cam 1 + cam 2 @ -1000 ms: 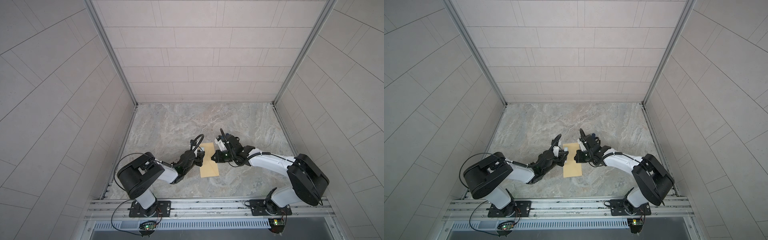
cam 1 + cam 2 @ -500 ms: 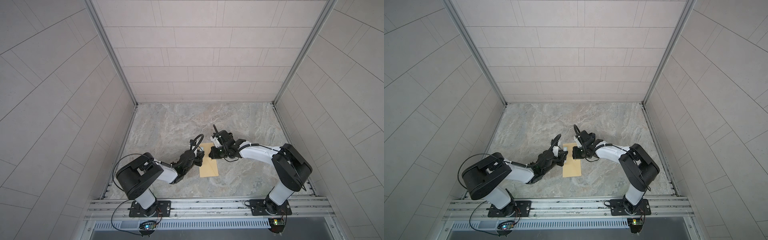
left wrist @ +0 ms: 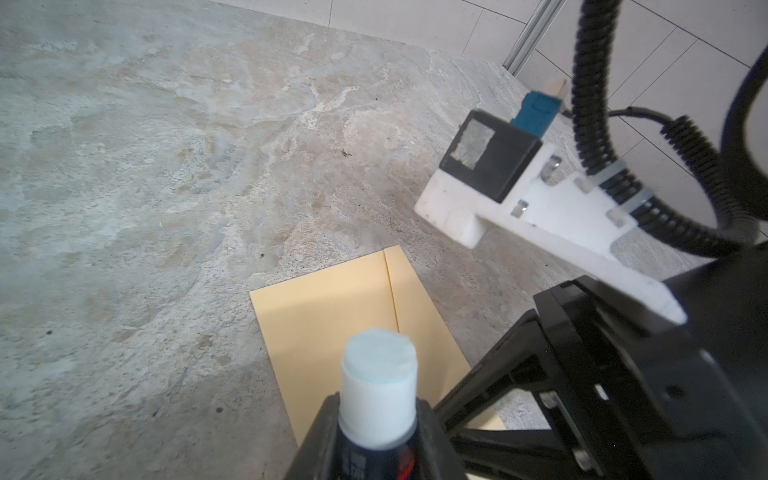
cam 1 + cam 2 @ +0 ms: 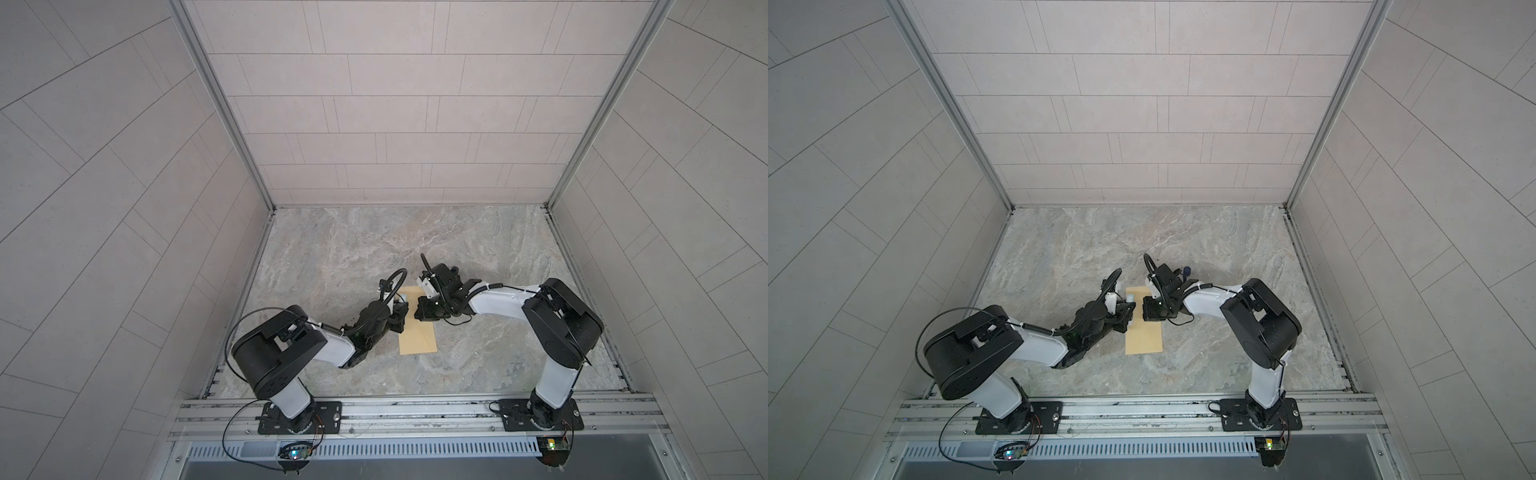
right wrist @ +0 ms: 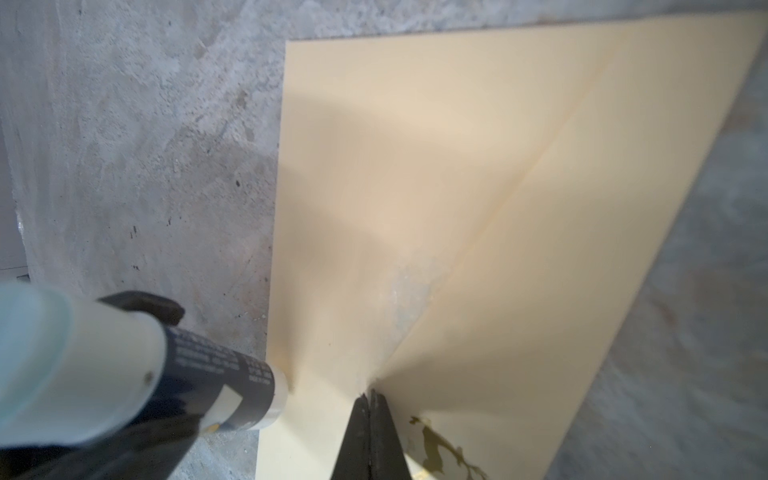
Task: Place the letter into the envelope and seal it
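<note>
The mustard-tan envelope [image 4: 417, 338] [image 4: 1144, 338] lies flat on the marble table, its long side running front to back. In the right wrist view its flap [image 5: 561, 249] is folded down, with a small dark mark [image 5: 440, 451] near the flap's point. My left gripper [image 4: 401, 311] [image 3: 376, 409] sits at the envelope's left edge, shut on a dark glue stick [image 3: 378, 386] [image 5: 124, 374] whose pale blue tip is bare. My right gripper [image 4: 428, 311] [image 5: 370, 397] is shut, its tips resting on the envelope [image 5: 395, 166] at the flap's point. The letter is hidden.
Tiled walls [image 4: 395, 104] close in the table [image 4: 353, 249] on three sides. A metal rail [image 4: 415, 411] carrying both arm bases runs along the front. The right arm's white camera mount [image 3: 519, 199] and black cable hang close beside the left gripper.
My right arm has folded up at the elbow, and its gripper has shifted slightly left over the envelope. The left arm and glue stick have stayed put.
</note>
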You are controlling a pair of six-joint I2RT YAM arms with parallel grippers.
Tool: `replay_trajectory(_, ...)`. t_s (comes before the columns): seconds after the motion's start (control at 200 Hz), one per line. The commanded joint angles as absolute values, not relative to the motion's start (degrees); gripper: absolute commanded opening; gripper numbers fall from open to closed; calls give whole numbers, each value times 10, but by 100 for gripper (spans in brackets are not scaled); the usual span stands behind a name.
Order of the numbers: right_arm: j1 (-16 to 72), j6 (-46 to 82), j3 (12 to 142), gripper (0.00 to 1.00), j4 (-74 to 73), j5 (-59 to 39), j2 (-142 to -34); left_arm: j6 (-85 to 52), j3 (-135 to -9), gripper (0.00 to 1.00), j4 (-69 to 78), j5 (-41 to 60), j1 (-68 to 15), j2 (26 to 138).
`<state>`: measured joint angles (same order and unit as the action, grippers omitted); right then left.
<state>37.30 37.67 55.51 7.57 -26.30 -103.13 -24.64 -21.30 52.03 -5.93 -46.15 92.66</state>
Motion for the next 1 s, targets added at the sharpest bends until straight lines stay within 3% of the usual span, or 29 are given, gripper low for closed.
replay_trajectory(0.0,373,376,563,0,75,-253,-1045,-246,-202,0,522,-70,-462,931)
replay_trajectory(0.996,305,357,600,0,98,-229,-1098,-241,-199,0,523,-76,-462,932)
